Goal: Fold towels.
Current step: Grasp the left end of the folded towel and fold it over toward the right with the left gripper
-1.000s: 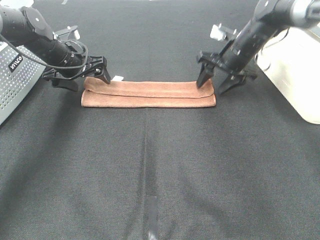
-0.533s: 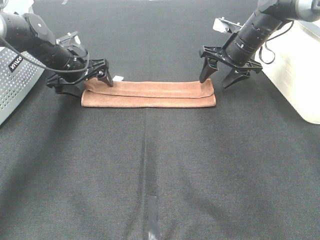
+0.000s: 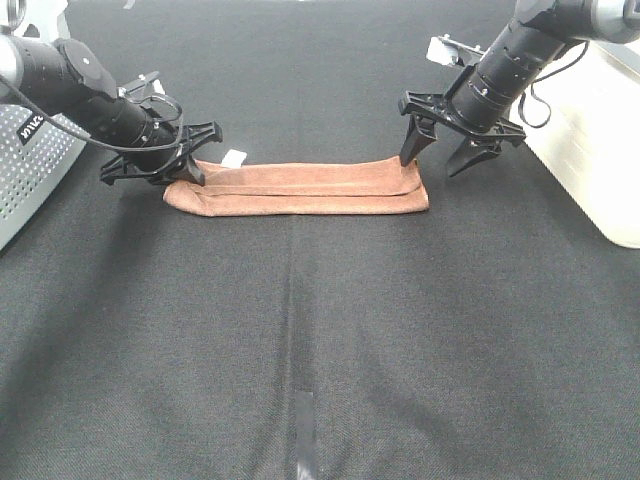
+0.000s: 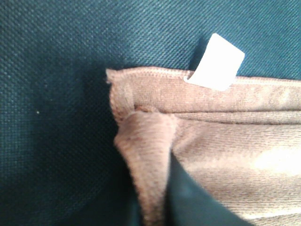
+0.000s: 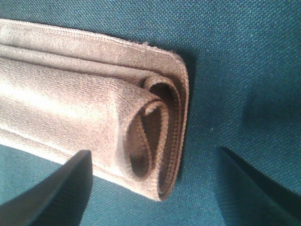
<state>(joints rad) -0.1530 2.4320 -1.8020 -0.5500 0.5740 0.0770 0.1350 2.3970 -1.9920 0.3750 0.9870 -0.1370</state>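
Note:
The reddish-brown towel (image 3: 300,187) lies folded into a long narrow strip across the black table. Its white tag (image 3: 234,158) sticks out at the far left corner and also shows in the left wrist view (image 4: 215,62). My left gripper (image 3: 185,172) is at the strip's left end. In the left wrist view a pinched ridge of towel (image 4: 146,155) stands beside one dark finger (image 4: 193,202). My right gripper (image 3: 437,160) is open and straddles the right end. In the right wrist view the rolled layers of the towel (image 5: 150,122) sit between the spread fingers (image 5: 51,188).
A grey perforated basket (image 3: 25,170) stands at the left edge. A white bin (image 3: 590,130) stands at the right, close behind my right arm. A strip of tape (image 3: 303,430) lies on the black cloth at the near middle.
My left gripper has closed in on the left end, which has bunched up and rounded. My right gripper rose slightly and stays spread at the right end.

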